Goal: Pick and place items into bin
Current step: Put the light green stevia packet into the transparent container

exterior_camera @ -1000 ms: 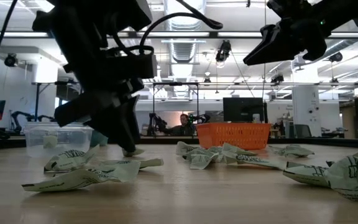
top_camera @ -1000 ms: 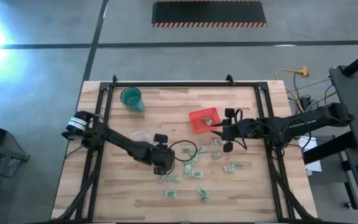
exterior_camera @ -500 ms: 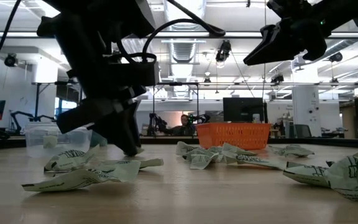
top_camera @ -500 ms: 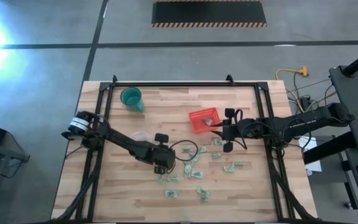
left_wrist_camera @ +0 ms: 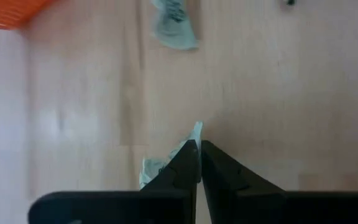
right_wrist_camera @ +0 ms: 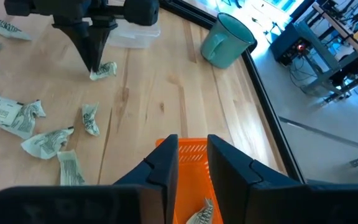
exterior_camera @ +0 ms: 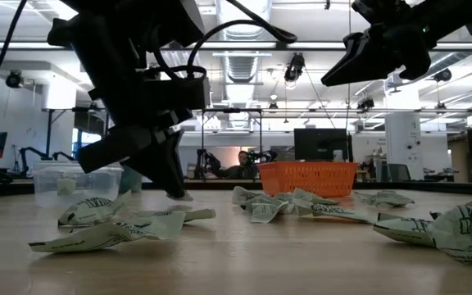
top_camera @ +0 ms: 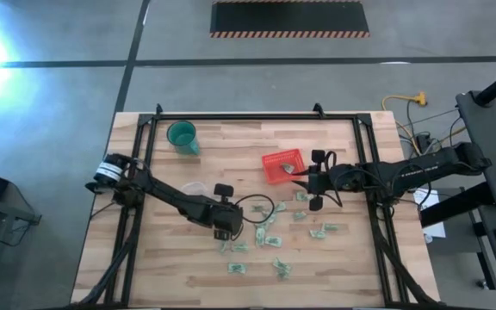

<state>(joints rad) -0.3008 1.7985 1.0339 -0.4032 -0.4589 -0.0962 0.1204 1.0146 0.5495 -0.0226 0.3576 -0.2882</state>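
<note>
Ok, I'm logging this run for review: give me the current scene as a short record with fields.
left gripper: shut on a crumpled piece on the table
right gripper: above the red basket, holding nothing visible
basket contents: at least one piece
loose pieces: many, scattered on the table
green cup: far corner, upright

teal cup (top_camera: 182, 135) near table corner, clear plastic container (top_camera: 195, 188) on wooden table (top_camera: 334, 267)

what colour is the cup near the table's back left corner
Teal green. The cup shows best in the right wrist view, standing upright on the wood.
</note>
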